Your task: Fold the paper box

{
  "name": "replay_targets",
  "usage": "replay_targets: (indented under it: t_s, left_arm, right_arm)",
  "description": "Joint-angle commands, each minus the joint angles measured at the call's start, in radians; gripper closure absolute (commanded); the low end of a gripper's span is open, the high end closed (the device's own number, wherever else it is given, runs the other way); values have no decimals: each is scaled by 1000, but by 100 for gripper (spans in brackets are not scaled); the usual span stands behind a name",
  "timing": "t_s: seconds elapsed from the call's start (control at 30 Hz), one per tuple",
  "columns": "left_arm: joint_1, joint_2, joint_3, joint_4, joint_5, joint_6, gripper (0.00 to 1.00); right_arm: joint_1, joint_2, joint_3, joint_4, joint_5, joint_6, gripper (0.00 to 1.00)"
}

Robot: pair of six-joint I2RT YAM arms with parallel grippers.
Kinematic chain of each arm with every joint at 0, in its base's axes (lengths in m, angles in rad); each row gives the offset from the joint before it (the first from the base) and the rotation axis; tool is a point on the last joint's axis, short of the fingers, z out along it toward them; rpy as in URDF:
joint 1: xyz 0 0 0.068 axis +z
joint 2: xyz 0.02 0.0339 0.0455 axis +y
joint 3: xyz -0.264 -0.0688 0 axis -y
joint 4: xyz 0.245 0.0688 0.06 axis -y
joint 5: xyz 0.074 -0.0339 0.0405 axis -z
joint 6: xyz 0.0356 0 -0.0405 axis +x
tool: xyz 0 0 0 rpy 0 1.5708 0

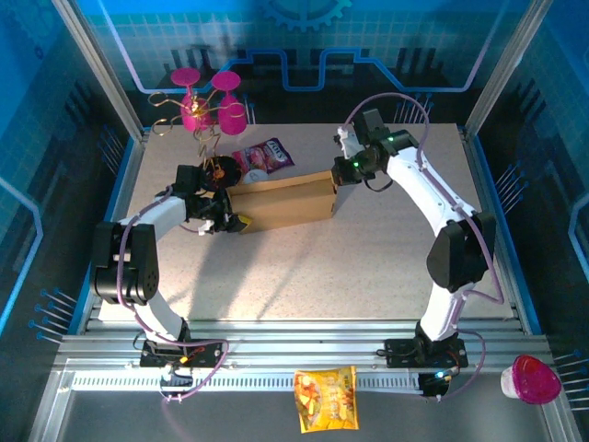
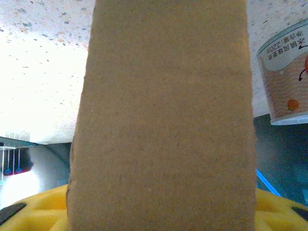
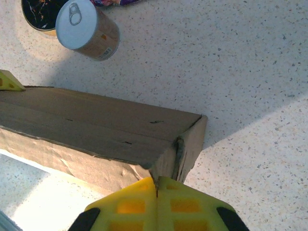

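Note:
The paper box [image 1: 287, 200] is a long brown cardboard box, closed up, lying across the middle of the table. My left gripper [image 1: 234, 220] is at its left end. In the left wrist view the cardboard [image 2: 163, 120] covers the middle, and the yellow fingers [image 2: 41, 206] stand wide apart on either side, straddling the box. My right gripper [image 1: 343, 171] is at the right end. In the right wrist view its tips [image 3: 156, 183] are shut on the thin cardboard at the box's end corner [image 3: 185, 144].
An upright tin can [image 3: 89, 29] and an open dark can [image 1: 218, 170] sit just behind the box, next to a purple snack bag [image 1: 265, 157]. Pink goblets on a wire rack [image 1: 207, 101] stand at the back left. A yellow snack bag [image 1: 325, 398] and a pink cup [image 1: 531, 379] lie by the front rail.

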Motion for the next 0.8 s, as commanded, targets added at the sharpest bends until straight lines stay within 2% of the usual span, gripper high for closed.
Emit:
replay_targets:
  t_s: [0.0,0.23,0.47,0.63,0.77]
  left_arm:
    - [11,28,-24,-9,-88,-19,56]
    - [11,37,-14,0,-78,-7,52]
    - [27,28,15,3,-74,62,29]
    - [46,-2,22,0,-65,150,23]
    - [63,-48,43,-93,-81,248,20]
  right_arm:
    - [45,-57,-99,82,-35,9,100]
    - [57,-105,-198,191,-11,5,100]
    - [69,-87,-211,196,55,-23,100]
    - [76,-65,-175,187,91,-24,100]
    - [81,-45,-138,160,111,-27,100]
